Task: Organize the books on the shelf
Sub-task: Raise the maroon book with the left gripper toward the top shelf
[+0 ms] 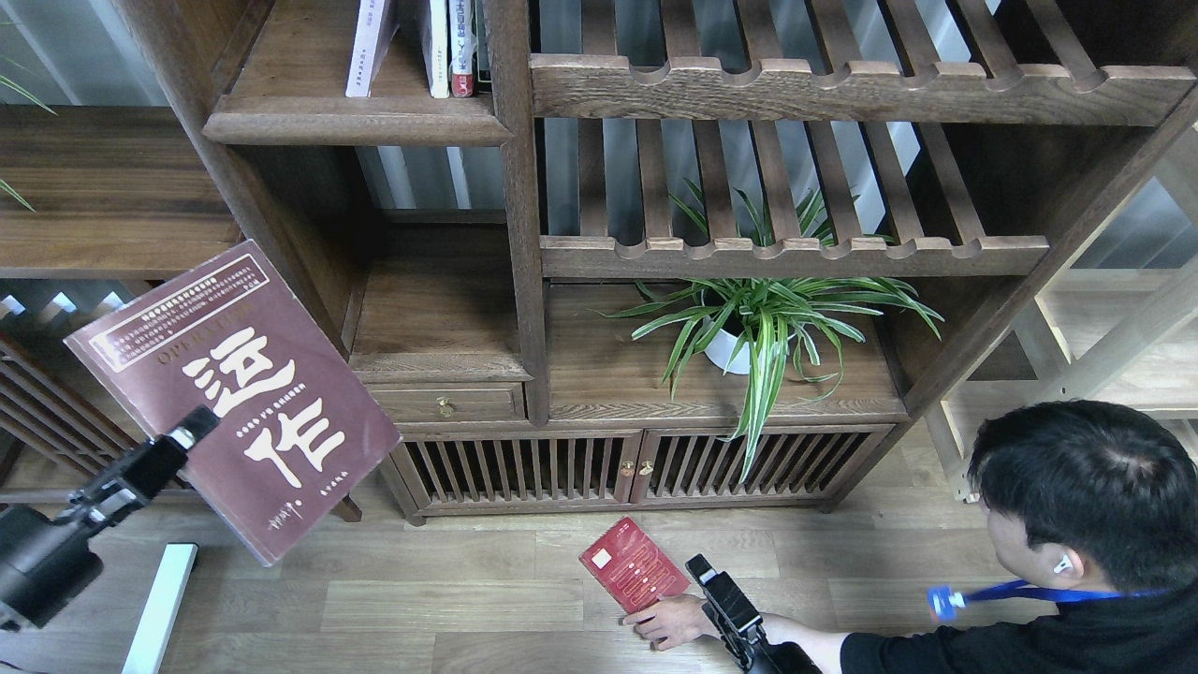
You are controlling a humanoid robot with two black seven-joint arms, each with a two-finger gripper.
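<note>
A large maroon book (243,393) with big white characters hangs tilted at the left, above the floor, with my left gripper (187,432) shut on its lower left edge. On the floor in front of the cabinet lies a red book (635,571). My right gripper (704,573) is just right of it, dark and seen end-on. A person's hand (666,620) touches the red book's near corner. A pale lavender book (370,47) leans on the upper shelf (356,120), beside thin white and red volumes (447,47).
A potted spider plant (763,323) stands on the low cabinet (599,468). Slatted racks (796,253) fill the right bay. A person (1076,543) crouches at the bottom right. A white strip (161,608) lies on the floor at the left. Pale shelving (1104,402) stands at the right.
</note>
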